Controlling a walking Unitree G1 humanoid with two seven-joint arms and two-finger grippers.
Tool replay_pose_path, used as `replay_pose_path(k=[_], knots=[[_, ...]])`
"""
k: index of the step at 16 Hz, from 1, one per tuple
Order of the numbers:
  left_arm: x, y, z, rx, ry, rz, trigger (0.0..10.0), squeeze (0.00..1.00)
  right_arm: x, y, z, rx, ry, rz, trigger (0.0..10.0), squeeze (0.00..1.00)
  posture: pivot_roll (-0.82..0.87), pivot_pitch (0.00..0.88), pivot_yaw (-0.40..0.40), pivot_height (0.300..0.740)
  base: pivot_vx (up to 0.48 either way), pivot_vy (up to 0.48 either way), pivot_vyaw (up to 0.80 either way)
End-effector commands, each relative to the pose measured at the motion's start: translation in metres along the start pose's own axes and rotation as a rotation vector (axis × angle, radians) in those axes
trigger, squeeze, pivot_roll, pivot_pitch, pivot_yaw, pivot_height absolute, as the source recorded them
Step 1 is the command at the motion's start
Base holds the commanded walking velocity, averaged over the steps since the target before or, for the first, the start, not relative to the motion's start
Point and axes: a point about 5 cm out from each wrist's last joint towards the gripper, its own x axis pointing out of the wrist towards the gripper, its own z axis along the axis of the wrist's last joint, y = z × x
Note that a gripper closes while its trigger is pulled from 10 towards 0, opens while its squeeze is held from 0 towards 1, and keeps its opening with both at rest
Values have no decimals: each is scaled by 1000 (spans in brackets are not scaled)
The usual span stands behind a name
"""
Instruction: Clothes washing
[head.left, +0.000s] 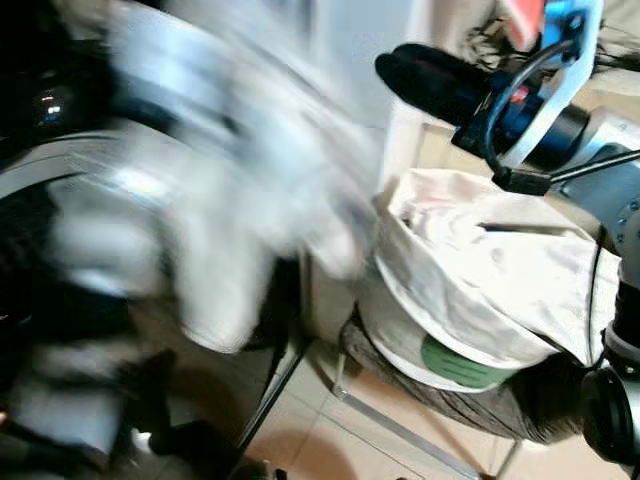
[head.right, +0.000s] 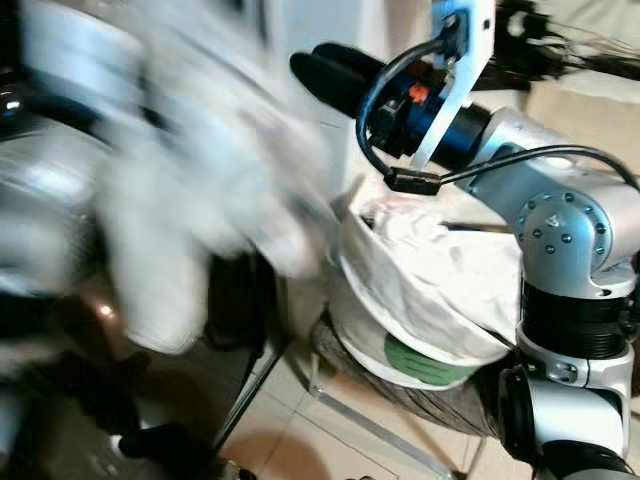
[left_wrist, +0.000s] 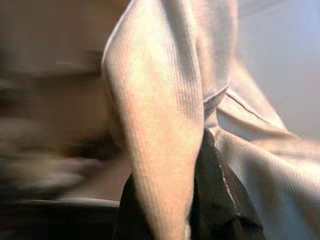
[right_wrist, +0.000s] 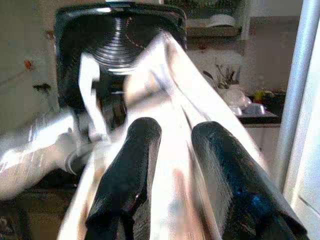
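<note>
A white ribbed garment hangs in a blur in front of the washing machine on the left. My left gripper is shut on it, and the cloth drapes over one black finger. My right gripper is raised above the laundry basket, pointing left toward the garment. Its two black fingers stand slightly apart with nothing between them. Beyond them are the machine's raised dark ribbed lid and the blurred white cloth.
The basket holds crumpled white laundry, carries a green label, and rests on a grey fabric stand with a metal frame. Pale tiled floor lies below. A kitchen counter with dishes is in the background.
</note>
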Motion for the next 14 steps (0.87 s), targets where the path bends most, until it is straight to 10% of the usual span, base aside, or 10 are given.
replay_pose_path(k=[1,6,7,9,10,14], knots=[[5,28,29,80,-142,139,0,0,4,8,2,-42,11,41,10000,0,-24,0,17,740,0,0,0],[30,72,-23,305,116,307,0,0,34,35,-47,-45,147,64,10000,0,-24,0,13,740,0,0,0],[27,69,-53,291,299,275,10000,0,36,40,-54,-40,168,66,10000,0,-27,0,17,740,0,0,0],[16,58,-89,316,497,171,10000,0,36,48,-63,-47,204,83,10000,0,-33,0,24,740,0,0,0],[10,54,-104,294,573,151,10000,1000,34,54,-69,-52,229,107,10000,0,-37,0,28,740,0,0,0],[12,66,-101,291,598,161,10000,1000,32,51,-74,-58,254,78,10000,0,-28,0,22,740,0,0,0]])
